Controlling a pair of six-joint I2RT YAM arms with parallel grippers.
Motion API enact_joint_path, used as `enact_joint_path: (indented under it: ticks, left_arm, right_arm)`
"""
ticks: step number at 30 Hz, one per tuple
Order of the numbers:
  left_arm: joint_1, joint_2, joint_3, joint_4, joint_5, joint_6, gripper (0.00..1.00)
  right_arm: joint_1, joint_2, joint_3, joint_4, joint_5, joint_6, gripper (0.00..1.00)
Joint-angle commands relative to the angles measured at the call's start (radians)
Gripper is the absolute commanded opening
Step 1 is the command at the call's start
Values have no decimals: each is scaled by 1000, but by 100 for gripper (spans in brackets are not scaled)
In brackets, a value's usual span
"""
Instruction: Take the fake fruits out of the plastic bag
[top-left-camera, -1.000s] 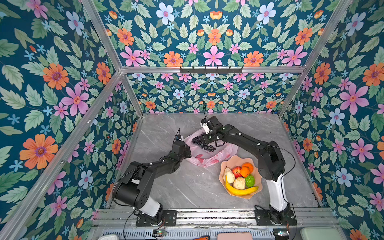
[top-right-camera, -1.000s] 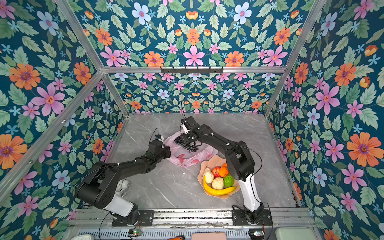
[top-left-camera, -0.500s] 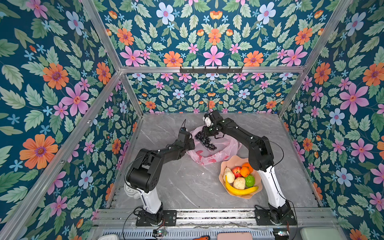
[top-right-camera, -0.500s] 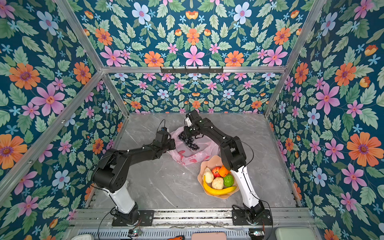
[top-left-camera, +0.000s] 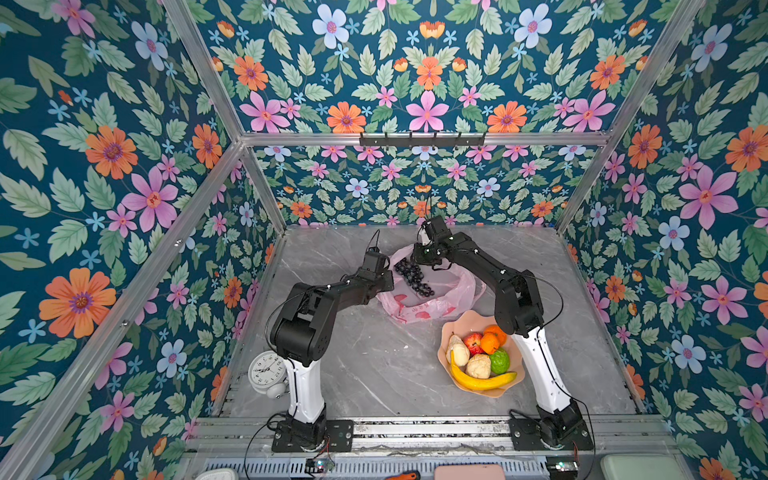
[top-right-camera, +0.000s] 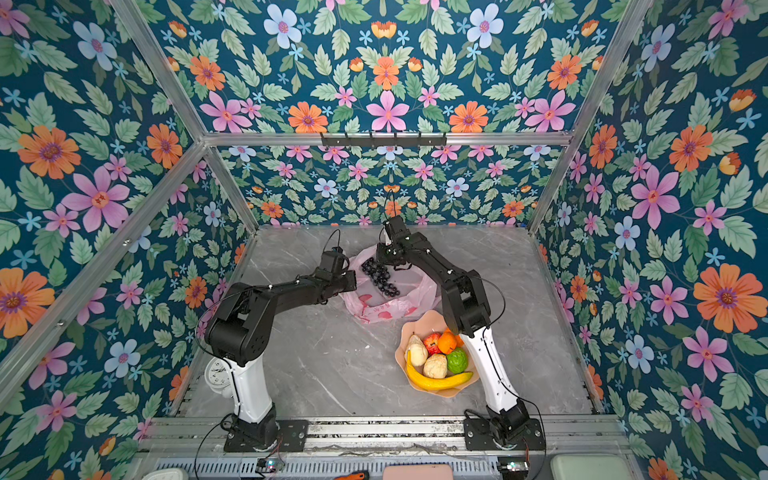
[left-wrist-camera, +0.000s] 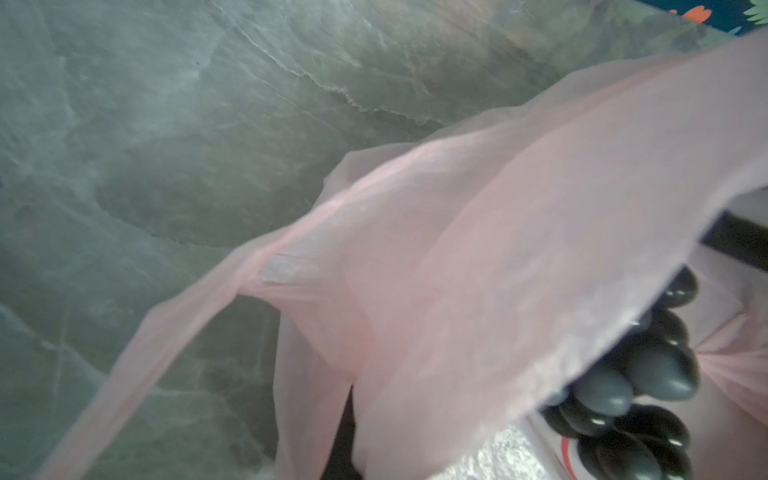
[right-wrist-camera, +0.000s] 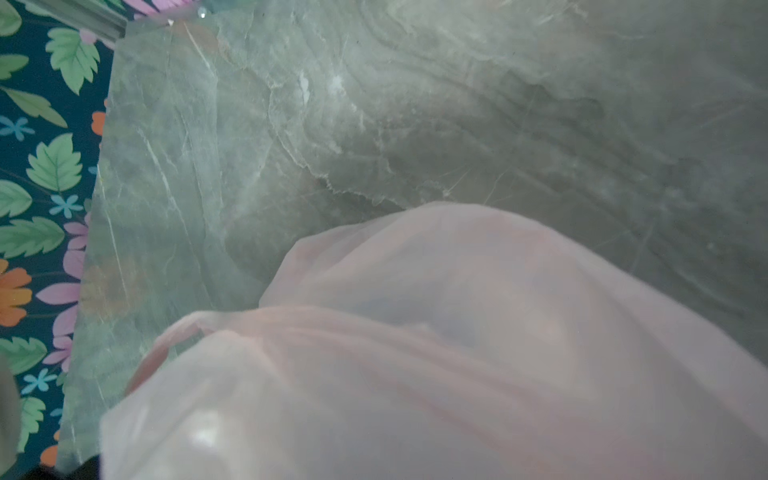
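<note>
Covering the surface (top-left-camera: 374, 374): grey marble pattern
Walls: floral paper, metal frame
Bag (top-left-camera: 432, 303): mid-surface, toward far edge, grapes (top-left-camera: 413, 278) inside
Bowl (top-left-camera: 446, 332): toward near right corner, remaining fruit inside
Left fingers (top-left-camera: 386, 282): closed on bag rim
Right fingers (top-left-camera: 419, 259): at bag's far rim, opening unclear
Clock (top-left-camera: 266, 370): near left corner

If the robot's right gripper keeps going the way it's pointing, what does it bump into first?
Probably the plastic bag: the right gripper sits at its far rim, and its wrist view is filled with pink film. The grape bunch lies just beyond, though depth is unclear.
</note>
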Motion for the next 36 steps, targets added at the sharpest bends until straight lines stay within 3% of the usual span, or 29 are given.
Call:
enact_joint_path:
  ticks: [1, 5, 11, 21, 36]
  left_arm:
    - [-6, 1, -6, -10, 14, 19, 0]
    - [-10, -3, -23, -2, 14, 25, 0]
    - [-11, 3, -36, 18, 31, 28, 0]
    - [-10, 4, -36, 34, 29, 23, 0]
    - [-10, -1, -62, 61, 44, 16, 0]
  right_arm:
    - [0, 20, 31, 36, 31, 62, 33]
    - [1, 69, 102, 11, 32, 74, 42]
    - [1, 148, 185, -4, -39, 69, 42]
    - [5, 118, 94, 96, -193, 25, 35]
    - [4, 160, 171, 26, -195, -23, 14]
